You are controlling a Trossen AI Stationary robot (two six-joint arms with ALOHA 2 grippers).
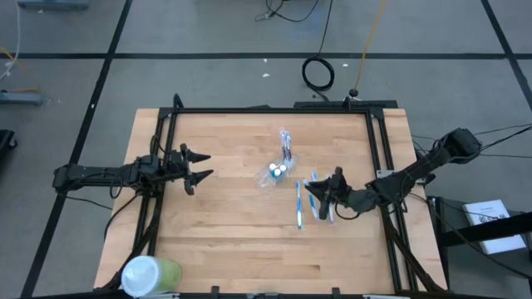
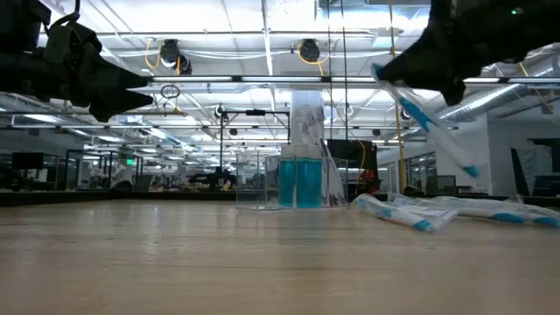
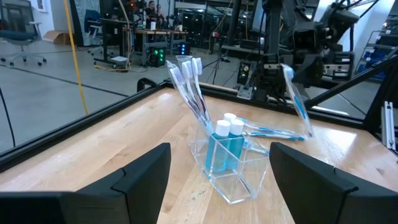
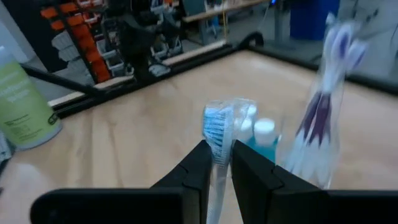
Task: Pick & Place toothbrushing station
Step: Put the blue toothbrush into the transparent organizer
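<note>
The wooden table carries the clear plastic cup at its centre. Left gripper, fingers spread wide and empty, is held well apart on one side. Right gripper, nearer on the opposite side, is clamped on a toothbrush, raised, its long axis tilted, bristle end towards the cup. Spare toothbrushes are laid beside it.

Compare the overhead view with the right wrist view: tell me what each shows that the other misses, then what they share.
Only the overhead view shows the loose toothbrushes lying flat on the table.

Only the right wrist view shows, close up, the bristle head of the held toothbrush pinched between the shut right gripper's fingers.

Both show the clear cup with teal tubes and upright brushes in it, and the green cup with its white lid at the table's edge.
</note>
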